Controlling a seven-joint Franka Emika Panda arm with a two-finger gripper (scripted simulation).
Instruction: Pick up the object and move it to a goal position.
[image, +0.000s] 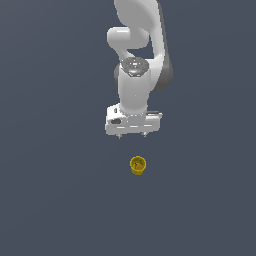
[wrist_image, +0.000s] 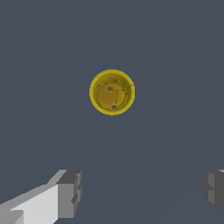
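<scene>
Flat dark grey-blue tabletop, plain, no markings. Only 1 item on it: small yellow hollow cup-like cylinder w/ rim, upright, open top up.

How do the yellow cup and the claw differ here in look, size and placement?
The yellow cup is a small round hollow cylinder; the claw is white, blocky and much wider. The cup rests upright on the floor; the claw hangs above it, open and empty. Neither touches the other.

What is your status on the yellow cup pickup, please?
Hand open, empty, above the surface. Yellow cup upright, untouched, not yet between the fingers. Nothing in the way.
</scene>
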